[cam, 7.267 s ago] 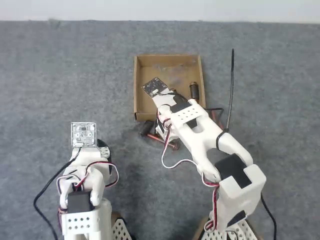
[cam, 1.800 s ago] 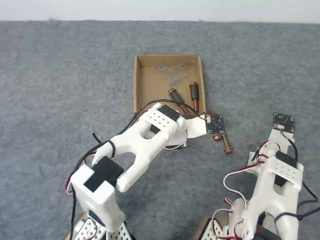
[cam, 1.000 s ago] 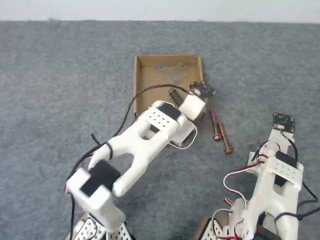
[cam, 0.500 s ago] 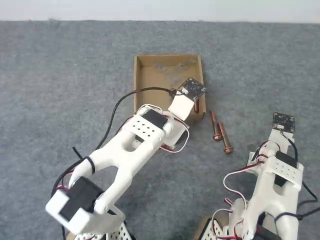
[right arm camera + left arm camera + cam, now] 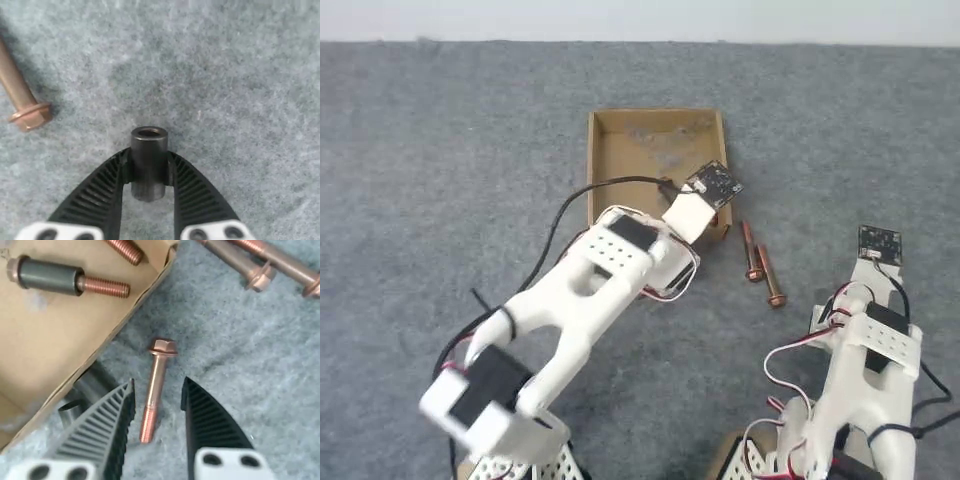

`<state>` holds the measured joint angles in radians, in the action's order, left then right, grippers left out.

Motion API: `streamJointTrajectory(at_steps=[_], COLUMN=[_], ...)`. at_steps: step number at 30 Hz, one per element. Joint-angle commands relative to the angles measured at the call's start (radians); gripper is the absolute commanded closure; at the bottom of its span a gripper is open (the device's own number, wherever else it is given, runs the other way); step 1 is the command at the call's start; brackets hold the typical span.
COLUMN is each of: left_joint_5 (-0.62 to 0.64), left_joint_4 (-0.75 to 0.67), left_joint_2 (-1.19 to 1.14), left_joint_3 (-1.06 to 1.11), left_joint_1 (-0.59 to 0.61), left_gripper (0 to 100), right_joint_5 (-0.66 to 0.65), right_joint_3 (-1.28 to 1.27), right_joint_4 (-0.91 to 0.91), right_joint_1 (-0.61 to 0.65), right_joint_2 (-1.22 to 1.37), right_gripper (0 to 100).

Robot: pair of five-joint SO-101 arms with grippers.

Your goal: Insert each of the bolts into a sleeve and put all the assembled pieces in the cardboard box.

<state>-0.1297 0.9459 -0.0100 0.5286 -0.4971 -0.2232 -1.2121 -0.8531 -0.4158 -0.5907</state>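
Note:
My left gripper point(image 5: 158, 384) is open, its fingers either side of a copper bolt point(image 5: 156, 390) lying on the carpet just outside the cardboard box point(image 5: 60, 335). A dark sleeve point(image 5: 92, 385) lies against the box wall, partly behind one finger. Inside the box rests an assembled bolt and sleeve point(image 5: 50, 277). My right gripper point(image 5: 148, 156) is shut on a dark sleeve point(image 5: 148, 145), held just over the carpet. From above, the left arm point(image 5: 620, 260) stretches to the front right corner of the box point(image 5: 655, 114), and the right arm point(image 5: 870, 350) stands at the near right.
Two loose bolts point(image 5: 760, 262) lie side by side on the grey carpet right of the box, between the two arms; one bolt head point(image 5: 25, 112) sits near my right gripper. A second threaded shank point(image 5: 125, 250) pokes into the box. Open carpet spreads left of the box.
The left arm has swung across the box's front right corner and its wrist has now turned slightly right. The right arm has edged a little to the left with its sleeve.

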Motion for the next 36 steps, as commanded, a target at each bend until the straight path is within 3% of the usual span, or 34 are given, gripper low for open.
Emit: streamJointTrajectory(at_steps=[1,17,28,32,36], left_joint_5=[-0.014,-0.011,0.044,-0.008,-0.051], left_joint_4=[-0.002,0.025,0.301,0.368,0.407], left_joint_2=[-0.178,-0.298,-0.551,-0.618,-0.628], left_joint_3=[-0.168,-0.271,-0.605,-0.690,-0.699], left_joint_1=[0.006,0.023,0.028,0.012,-0.003], left_gripper=[86,86,86,100,99], right_joint_5=[-0.009,-0.009,-0.009,-0.009,-0.009], right_joint_3=[0.009,0.009,0.009,0.009,0.009], right_joint_4=[0.007,0.007,0.007,0.008,0.010], right_joint_1=[0.013,0.013,0.013,0.013,0.013], right_joint_2=[-0.041,-0.042,-0.042,-0.042,-0.042], right_gripper=[99.3,99.3,99.3,99.3,99.3])
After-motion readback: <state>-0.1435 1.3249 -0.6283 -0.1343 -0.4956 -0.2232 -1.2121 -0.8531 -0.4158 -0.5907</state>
